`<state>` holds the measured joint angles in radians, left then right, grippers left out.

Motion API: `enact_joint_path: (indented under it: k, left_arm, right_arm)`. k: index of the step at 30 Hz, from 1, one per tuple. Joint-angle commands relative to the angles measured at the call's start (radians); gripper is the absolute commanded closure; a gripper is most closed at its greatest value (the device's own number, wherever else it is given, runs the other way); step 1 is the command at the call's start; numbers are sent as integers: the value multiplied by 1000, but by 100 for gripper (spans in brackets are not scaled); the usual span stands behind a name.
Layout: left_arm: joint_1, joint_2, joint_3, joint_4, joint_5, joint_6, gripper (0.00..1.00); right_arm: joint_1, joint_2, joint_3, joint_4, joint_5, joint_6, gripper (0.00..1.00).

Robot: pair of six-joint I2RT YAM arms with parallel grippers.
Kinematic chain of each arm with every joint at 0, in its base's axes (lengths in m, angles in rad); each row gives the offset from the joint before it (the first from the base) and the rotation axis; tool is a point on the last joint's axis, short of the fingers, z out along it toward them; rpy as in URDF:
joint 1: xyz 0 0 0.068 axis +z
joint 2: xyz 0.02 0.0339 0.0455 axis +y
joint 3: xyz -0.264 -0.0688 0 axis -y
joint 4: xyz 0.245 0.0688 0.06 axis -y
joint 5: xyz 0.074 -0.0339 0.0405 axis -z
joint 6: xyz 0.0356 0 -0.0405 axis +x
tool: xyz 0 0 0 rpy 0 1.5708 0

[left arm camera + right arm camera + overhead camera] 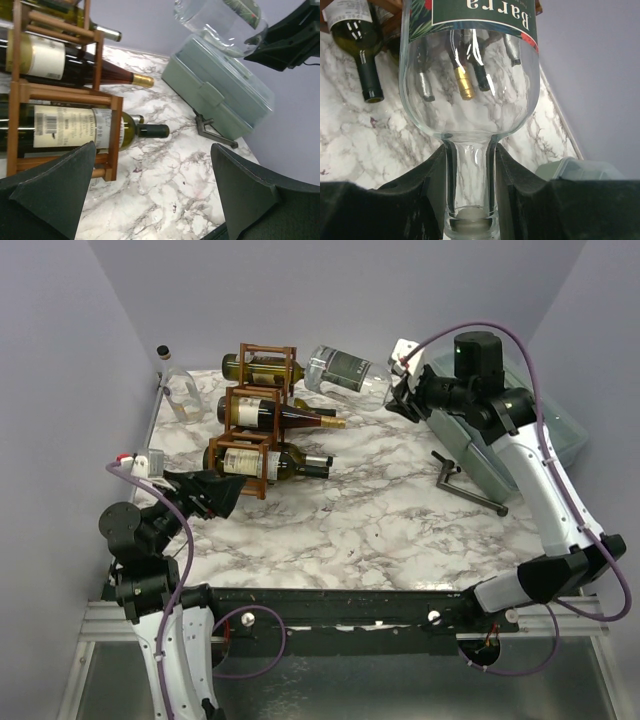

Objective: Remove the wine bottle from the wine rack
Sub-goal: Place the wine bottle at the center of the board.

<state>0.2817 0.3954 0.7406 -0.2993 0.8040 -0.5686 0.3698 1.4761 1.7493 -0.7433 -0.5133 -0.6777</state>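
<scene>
- Hanging in the air up past the back right of the wine rack (pixel 114 130) is the wine bottle (pixel 340 368). It touches no part of the rack.
- The bottle lies almost flat on its side. Its neck points right, toward the right hand (pixel 398 392), and its bottom end points left, toward the top of the rack.
- It is clear glass with a dark label, and you can see right through it. It looks empty.
- The right hand is clamped on the bottle's thin neck, with one finger on each side.
- The rack stands on the left part of the bench (pixel 380 510). It has at least five bottles in it, all lying on their sides with their necks pointing right.
- At the top is a green bottle (pixel 262 368). In the middle is a dark bottle with a gold top (pixel 300 416). At the bottom is a green bottle with a black top (pixel 300 464).
- The left hand (pixel 228 495) is held high near the front of the rack. Its fingers are wide apart and hold nothing.
- A gray box (pixel 220 95) with its lid closed lies on the right side of the bench, under the right arm.
- A clear glass jar (pixel 182 398) sits at the back left corner.
</scene>
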Motion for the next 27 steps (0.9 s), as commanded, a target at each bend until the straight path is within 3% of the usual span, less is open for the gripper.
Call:
enact_joint_path:
  k: [1, 5, 18, 27]
  left_arm:
    - [-63, -24, 42, -19, 93, 22, 1]
    - [-159, -29, 59, -50, 51, 55, 1]
    - [-634, 65, 89, -84, -241, 158, 1]
    - [-970, 171, 141, -106, -490, 318, 1]
  right_arm:
    - [-13, -131, -33, 54, -75, 23, 100]
    - [-22, -204, -103, -9, -79, 29, 100]
    - [-59, -405, -316, -179, -110, 4, 100]
    - [-66, -491, -405, -304, -127, -48, 100]
